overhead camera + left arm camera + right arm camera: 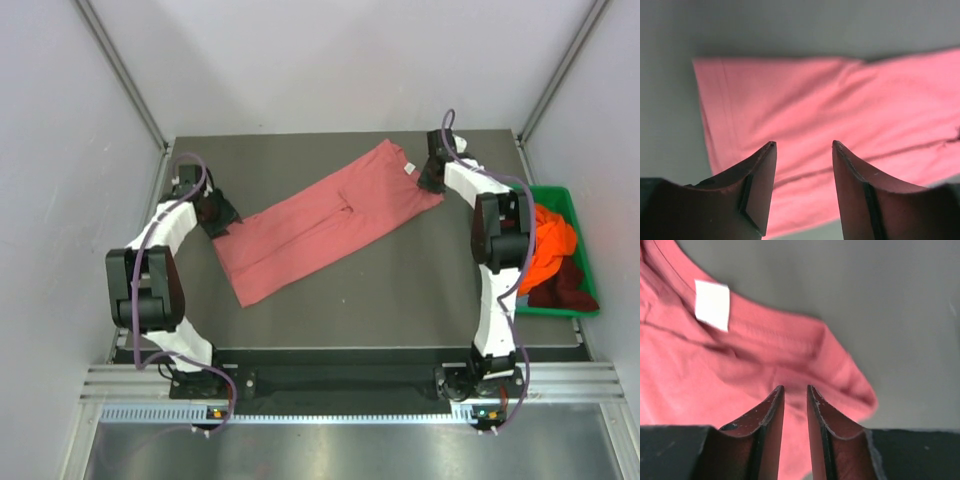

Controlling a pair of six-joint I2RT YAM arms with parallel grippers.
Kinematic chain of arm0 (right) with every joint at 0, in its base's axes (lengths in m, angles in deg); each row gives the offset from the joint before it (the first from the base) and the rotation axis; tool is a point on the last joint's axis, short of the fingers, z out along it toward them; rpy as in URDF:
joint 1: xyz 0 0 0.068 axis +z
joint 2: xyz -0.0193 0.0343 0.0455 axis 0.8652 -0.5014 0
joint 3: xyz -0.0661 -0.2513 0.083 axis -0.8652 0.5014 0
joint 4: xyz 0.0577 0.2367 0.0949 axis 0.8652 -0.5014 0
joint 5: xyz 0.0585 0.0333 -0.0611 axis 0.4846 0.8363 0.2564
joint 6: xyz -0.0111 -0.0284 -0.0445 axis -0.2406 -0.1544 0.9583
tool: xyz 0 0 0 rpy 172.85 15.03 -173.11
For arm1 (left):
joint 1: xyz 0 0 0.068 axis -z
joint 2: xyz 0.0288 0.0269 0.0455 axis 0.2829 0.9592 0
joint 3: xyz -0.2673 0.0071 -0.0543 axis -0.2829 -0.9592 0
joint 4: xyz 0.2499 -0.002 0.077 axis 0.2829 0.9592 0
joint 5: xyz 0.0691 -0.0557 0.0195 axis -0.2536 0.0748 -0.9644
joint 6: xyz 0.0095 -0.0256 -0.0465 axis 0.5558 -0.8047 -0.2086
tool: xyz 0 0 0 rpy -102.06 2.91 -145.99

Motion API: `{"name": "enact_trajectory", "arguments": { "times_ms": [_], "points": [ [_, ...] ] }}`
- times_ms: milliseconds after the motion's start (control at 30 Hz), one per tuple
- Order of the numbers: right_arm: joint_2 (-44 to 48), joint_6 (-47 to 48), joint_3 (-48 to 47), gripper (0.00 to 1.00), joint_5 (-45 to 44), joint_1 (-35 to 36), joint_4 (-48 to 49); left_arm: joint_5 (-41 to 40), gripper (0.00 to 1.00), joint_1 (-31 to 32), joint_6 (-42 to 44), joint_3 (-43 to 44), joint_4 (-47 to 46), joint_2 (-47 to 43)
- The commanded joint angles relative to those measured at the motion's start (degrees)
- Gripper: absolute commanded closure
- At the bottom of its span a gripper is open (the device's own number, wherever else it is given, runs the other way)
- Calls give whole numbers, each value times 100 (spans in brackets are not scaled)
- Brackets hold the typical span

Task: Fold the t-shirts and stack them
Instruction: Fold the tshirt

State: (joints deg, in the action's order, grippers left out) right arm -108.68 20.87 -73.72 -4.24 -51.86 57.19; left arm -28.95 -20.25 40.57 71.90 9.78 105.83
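Lying flat on grey table (400, 290): soft salmon-pink cotton t-shirt (320, 222). L gripper (803, 145) jaws wide, empty; R gripper (795, 387) jaws narrow, empty too.

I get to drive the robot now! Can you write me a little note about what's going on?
Left gripper: open, over the hem end of the salmon-pink t-shirt, holding nothing.
Right gripper: jaws barely apart, over the collar end near the white tag; no cloth seen pinched.
The pink shirt lies on the table as a long diagonal strip.
Orange t-shirt and maroon t-shirt: crumpled in the green bin.
Done: lengthwise fold.
Left: fold it shorter, fold the others, stack.
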Motion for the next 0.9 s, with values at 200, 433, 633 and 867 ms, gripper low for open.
{"name": "enact_trajectory", "arguments": {
  "times_ms": [200,433,633,867],
  "points": [
    [1142,-1539,1098,74,164,222,115,-1995,47,-76,1368,1347,796,1448],
    [1081,-1724,1354,73,-107,337,211,-2057,49,-251,1403,1551,1016,2092],
    [801,-1330,1442,74,-267,127,440,-1716,88,-251,1315,1332,1069,1961],
    [475,-145,899,74,-214,-181,291,-1380,100,-234,1201,639,1104,1224]
  ]
}}
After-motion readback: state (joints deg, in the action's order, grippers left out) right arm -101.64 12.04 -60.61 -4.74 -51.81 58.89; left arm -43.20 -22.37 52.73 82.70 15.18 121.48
